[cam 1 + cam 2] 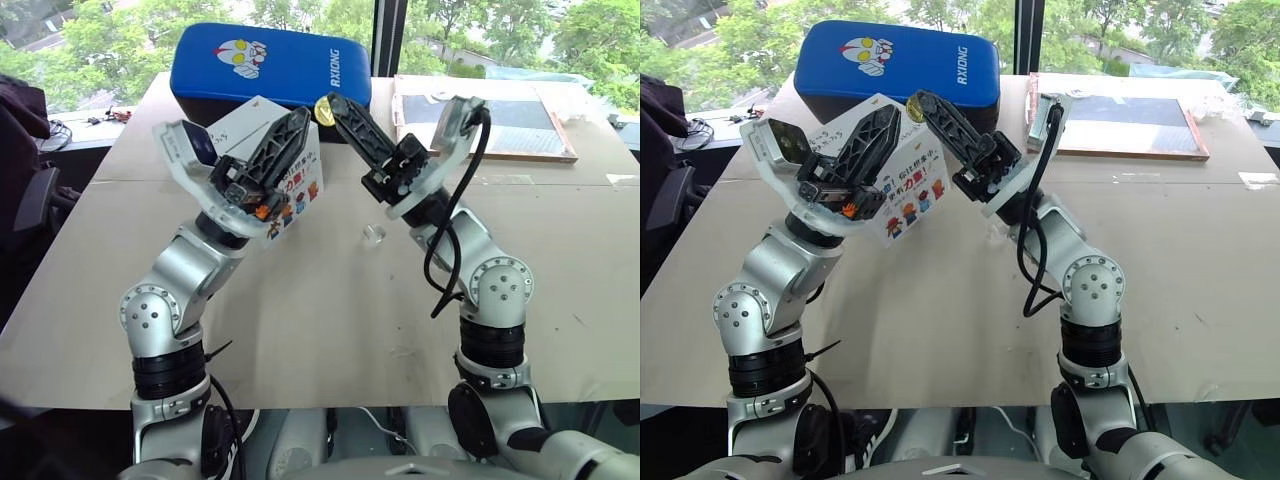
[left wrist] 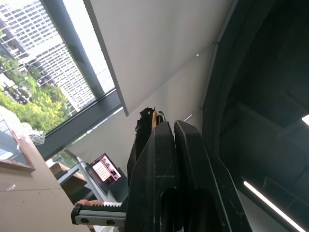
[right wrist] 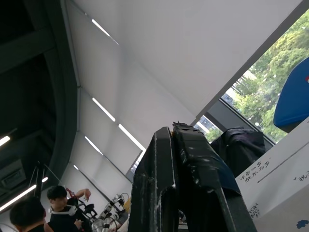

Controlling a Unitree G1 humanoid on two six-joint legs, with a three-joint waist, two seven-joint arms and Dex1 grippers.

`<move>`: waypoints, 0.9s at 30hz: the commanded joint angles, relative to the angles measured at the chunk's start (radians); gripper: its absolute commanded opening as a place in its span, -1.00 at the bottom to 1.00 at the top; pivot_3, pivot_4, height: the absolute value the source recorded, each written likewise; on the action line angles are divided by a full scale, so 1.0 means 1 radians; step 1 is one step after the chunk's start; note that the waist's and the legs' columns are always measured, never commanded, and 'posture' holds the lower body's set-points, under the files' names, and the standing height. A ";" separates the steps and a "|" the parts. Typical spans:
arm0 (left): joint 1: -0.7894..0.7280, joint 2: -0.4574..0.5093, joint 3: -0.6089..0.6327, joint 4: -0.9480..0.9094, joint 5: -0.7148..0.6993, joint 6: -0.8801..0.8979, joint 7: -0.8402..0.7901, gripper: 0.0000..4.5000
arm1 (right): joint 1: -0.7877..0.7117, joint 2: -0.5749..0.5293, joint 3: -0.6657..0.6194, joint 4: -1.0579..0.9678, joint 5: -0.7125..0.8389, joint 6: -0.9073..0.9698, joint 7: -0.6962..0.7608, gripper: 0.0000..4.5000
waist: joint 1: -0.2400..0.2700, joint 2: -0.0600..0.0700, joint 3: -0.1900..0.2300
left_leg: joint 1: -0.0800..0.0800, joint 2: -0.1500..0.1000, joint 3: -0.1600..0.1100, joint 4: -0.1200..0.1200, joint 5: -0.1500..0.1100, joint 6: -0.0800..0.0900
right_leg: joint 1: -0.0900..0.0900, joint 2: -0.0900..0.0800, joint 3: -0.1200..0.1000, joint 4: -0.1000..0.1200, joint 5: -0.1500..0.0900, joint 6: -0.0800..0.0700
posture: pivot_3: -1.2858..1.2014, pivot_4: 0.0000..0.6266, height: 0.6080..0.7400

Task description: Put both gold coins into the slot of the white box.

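Both arms raised over the table, elbows bent, forearms angled up and inward so that the two pincers nearly meet above the white box. Left pincer pointing up and toward the right, black fingers pressed together, nothing seen between them. Right pincer pointing up and toward the left, fingers closed on a gold coin, held edge-on at the very tips; same coin seen as a thin yellow edge past the left pincer's fingers in the left wrist view. Tips of the two pincers just beside each other, whether touching cannot be told. White box standing on the table behind and below the left pincer, partly hidden by it, cartoon figures and lettering on the side facing the camera, black handwriting on its top. Blue padded case lying beyond the box at the far edge of the table. Small clear round holder resting on the table beneath the right forearm. Second coin not made out.
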 commanded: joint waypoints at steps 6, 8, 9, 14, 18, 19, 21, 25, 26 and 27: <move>-0.018 0.004 -0.004 -0.013 0.010 -0.014 -0.014 -0.95 | -0.025 0.010 0.015 -0.038 0.025 0.002 0.017 -1.00 | 0.000 0.000 0.000 | 0.000 0.000 0.000 0.000 0.000 0.000 | 0.000 0.000 0.000 0.000 0.000 0.000 | 0.03 -0.52 1.00; -0.019 0.008 -0.004 -0.013 0.022 -0.014 -0.016 -0.60 | -0.025 0.009 0.015 -0.039 0.025 0.003 0.016 -1.00 | 0.000 0.000 0.000 | 0.000 0.000 0.000 0.000 0.000 0.000 | 0.000 0.000 0.000 0.000 0.000 0.000 | 0.03 -0.52 1.00; -0.020 0.009 -0.006 -0.010 0.032 -0.017 -0.008 -0.42 | -0.025 0.009 0.015 -0.039 0.026 0.004 0.017 -1.00 | 0.000 0.000 0.000 | 0.000 0.000 0.000 0.000 0.000 0.000 | 0.000 0.000 0.000 0.000 0.000 0.000 | 0.03 -0.52 1.00; -0.022 0.009 -0.008 -0.002 0.035 -0.020 -0.009 0.34 | -0.026 0.010 0.018 -0.039 0.028 0.009 0.021 -1.00 | -0.001 0.000 0.000 | 0.000 0.000 0.000 -0.001 0.000 0.000 | 0.000 0.000 0.000 0.000 0.000 0.000 | 0.03 -0.52 1.00; -0.019 0.009 -0.005 -0.007 0.028 -0.017 -0.017 0.34 | -0.025 0.008 0.019 -0.038 0.030 0.005 0.020 -1.00 | 0.000 0.000 0.000 | 0.000 0.000 0.000 -0.001 0.000 0.000 | 0.000 0.000 0.000 -0.001 0.000 0.000 | 0.03 -0.52 1.00; -0.019 0.010 -0.005 -0.007 0.027 -0.015 -0.018 0.34 | -0.025 0.008 0.019 -0.038 0.031 0.004 0.020 -1.00 | 0.000 0.000 0.000 | 0.000 0.000 0.000 -0.001 0.000 0.000 | 0.000 0.000 0.000 -0.001 0.000 0.000 | 0.03 -0.52 1.00; -0.018 0.011 -0.005 -0.007 0.028 -0.014 -0.020 0.34 | -0.026 0.007 0.019 -0.038 0.033 0.005 0.021 -1.00 | 0.000 0.000 0.000 | 0.000 0.000 0.000 -0.001 0.000 0.000 | 0.000 0.000 0.000 -0.001 0.000 0.000 | 0.03 -0.52 1.00; -0.019 0.007 -0.006 -0.008 0.015 -0.010 -0.028 0.12 | -0.025 0.007 0.019 -0.039 0.039 0.006 0.021 -1.00 | 0.000 0.000 0.000 | 0.000 0.000 0.000 -0.001 0.000 0.000 | 0.000 0.000 0.000 -0.001 0.000 0.000 | 0.03 -0.52 1.00; -0.018 0.007 -0.007 -0.009 0.015 -0.009 -0.029 -0.02 | -0.025 0.007 0.019 -0.040 0.039 0.006 0.020 -1.00 | 0.000 0.000 0.000 | 0.000 0.000 0.000 -0.001 0.000 0.000 | 0.000 0.000 0.000 -0.001 0.000 0.000 | 0.03 -0.52 1.00; -0.017 0.006 -0.007 -0.010 0.014 -0.008 -0.031 -0.16 | -0.025 0.007 0.019 -0.040 0.039 0.006 0.019 -1.00 | 0.000 0.000 0.000 | 0.000 0.000 0.000 -0.001 0.000 0.000 | 0.000 0.000 0.000 -0.001 0.000 0.000 | 0.03 -0.52 1.00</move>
